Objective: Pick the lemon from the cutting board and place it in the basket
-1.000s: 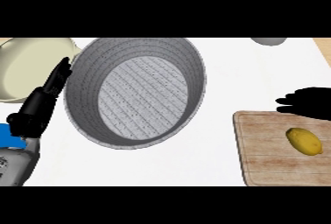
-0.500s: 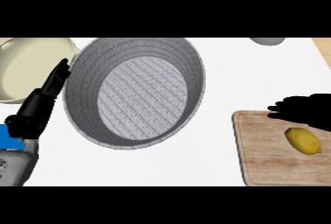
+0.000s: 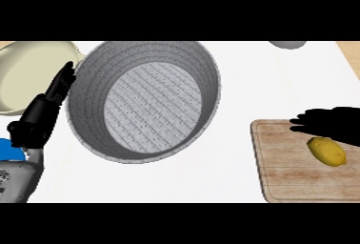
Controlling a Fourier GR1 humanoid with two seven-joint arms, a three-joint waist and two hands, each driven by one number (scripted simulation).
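A yellow lemon (image 3: 327, 151) lies on the wooden cutting board (image 3: 288, 167) at the right edge of the view. My right hand (image 3: 332, 123) hovers just above and behind the lemon, fingers stretched out to the left, open and holding nothing. The grey woven basket (image 3: 144, 100) stands left of centre, its inside bare. At the far left my left hand (image 3: 44, 112) rests open with fingers pointing up, close beside the basket's left rim.
A cream bowl (image 3: 28, 76) sits at the far left behind my left hand. A grey round object (image 3: 287, 44) shows at the top right edge. White countertop lies between the basket and the board.
My right hand has moved down and left over the cutting board, closer to the lemon. The left hand, basket and lemon have stayed put.
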